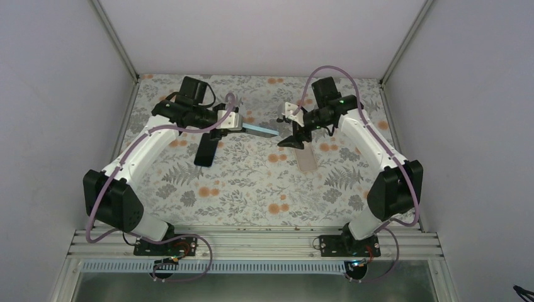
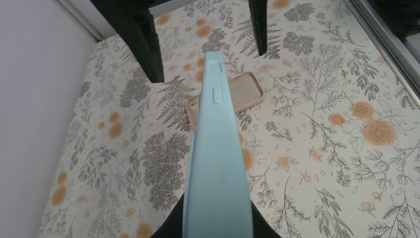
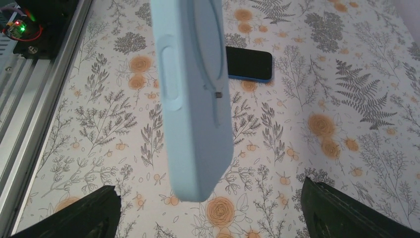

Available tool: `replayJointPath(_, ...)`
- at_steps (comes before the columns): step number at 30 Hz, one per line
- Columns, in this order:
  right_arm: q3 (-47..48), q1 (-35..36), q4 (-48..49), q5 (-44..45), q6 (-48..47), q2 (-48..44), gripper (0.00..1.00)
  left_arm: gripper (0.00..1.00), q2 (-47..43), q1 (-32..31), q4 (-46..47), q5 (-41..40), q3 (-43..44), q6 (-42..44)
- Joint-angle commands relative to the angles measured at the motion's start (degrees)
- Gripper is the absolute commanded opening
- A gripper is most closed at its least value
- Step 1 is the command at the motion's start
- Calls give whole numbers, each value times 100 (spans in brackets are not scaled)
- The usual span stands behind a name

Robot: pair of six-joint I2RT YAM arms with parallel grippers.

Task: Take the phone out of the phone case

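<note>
jutting from left tool: blue case

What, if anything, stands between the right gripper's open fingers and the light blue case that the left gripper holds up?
Nothing visible. The light blue case, clamped in the left gripper, hangs in open air before the right gripper, whose fingers stand spread either side. The black phone and beige case lie on the table below.
</note>
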Motion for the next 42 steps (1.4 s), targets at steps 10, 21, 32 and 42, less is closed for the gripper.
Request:
replayJointPath(10,295,-193,226,77,-189,247,91,2,85,-338,-1087,853,448,980)
replayJointPath(21,918,-743,209,530,-560,883,91,2,19,-478,-2088,740,817,1472)
replayJointPath(32,3360,-1110,-977,728,-683,2386,91,2,120,-774,-1850,479,882,1081)
replayJointPath(42,-783,-900,475,-351,-200,-1036,94,2,353,-617,-980,456,800,884)
